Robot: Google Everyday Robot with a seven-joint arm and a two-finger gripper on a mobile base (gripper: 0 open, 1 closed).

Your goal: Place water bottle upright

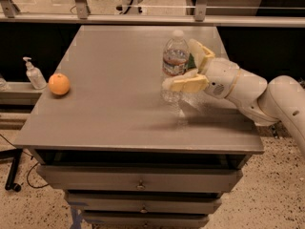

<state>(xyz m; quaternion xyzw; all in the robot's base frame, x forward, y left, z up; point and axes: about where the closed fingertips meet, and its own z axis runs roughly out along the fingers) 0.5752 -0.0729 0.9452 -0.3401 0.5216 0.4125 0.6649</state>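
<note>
The water bottle, clear ribbed plastic with a white cap and a thin label band, stands upright on the grey table, right of its middle. My gripper reaches in from the right at the height of the bottle's middle. Its two yellowish fingers are spread, one in front of the bottle and one behind it. The front finger stands off from the bottle's side. The gripper is open and holds nothing.
An orange lies near the table's left edge. A small white pump-dispenser bottle stands on a lower shelf to the left. The table has drawers below. A railing runs behind it.
</note>
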